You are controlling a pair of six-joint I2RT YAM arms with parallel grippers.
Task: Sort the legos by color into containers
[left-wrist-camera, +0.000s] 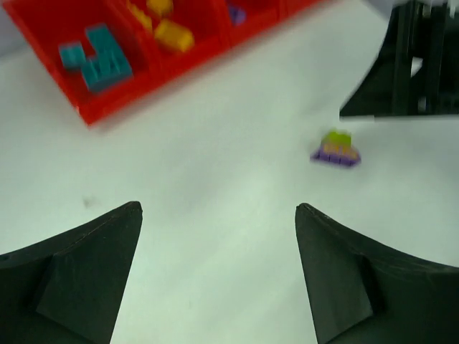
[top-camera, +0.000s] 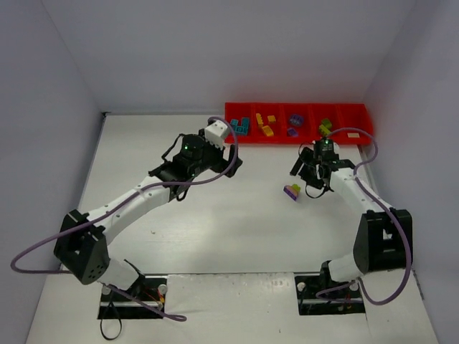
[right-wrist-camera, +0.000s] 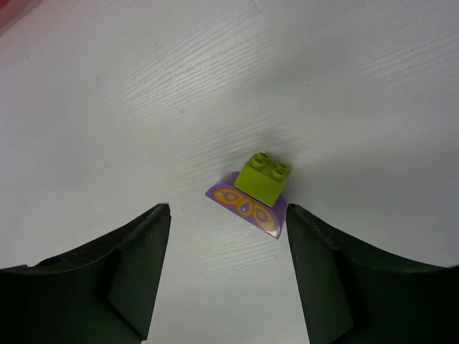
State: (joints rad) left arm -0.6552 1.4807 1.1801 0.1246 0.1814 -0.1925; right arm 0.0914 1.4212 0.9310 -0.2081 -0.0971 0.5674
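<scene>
The red tray lies along the back edge; its compartments hold teal bricks, yellow bricks, purple bricks and green bricks. One loose stack lies on the table: a green brick on a purple curved piece with orange marks. My right gripper is open, empty, just short of this stack; in the top view it hovers right of it. My left gripper is open and empty over bare table, in front of the tray's left end. The stack shows ahead of it, to the right.
The left wrist view shows the tray's left end with teal bricks and yellow bricks, and the right arm as a dark shape at upper right. White walls close the table at the back and sides.
</scene>
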